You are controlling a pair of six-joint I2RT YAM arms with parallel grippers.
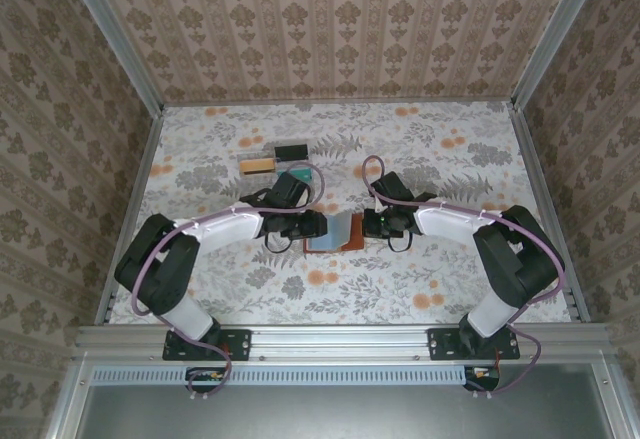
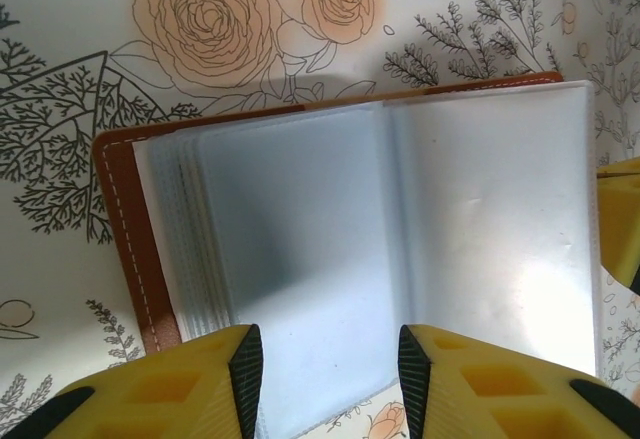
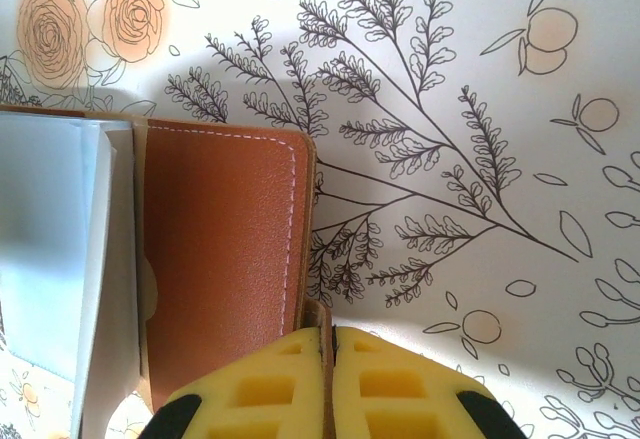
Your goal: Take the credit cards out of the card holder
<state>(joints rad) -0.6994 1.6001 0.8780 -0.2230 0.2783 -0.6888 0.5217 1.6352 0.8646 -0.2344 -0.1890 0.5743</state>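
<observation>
Pinning the open reddish-brown leather card holder (image 1: 340, 231) on the floral surface (image 1: 450, 164).
Right tool (image 3: 328, 351) clamps its tab; left tool (image 2: 325, 357), jaws apart over clear plastic sleeves (image 2: 300, 249), should pinch only contents, never sleeve.

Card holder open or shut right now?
Open: the card holder lies spread flat, clear sleeves facing up, brown cover edging them.

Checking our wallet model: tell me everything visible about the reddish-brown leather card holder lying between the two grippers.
The reddish-brown leather card holder lies open on the floral tabletop, with pale stitching along its edges and frosted plastic sleeves fanned inside. The right gripper pinches its cover edge; the left gripper, jaws open, straddles a sleeve's edge.
</observation>
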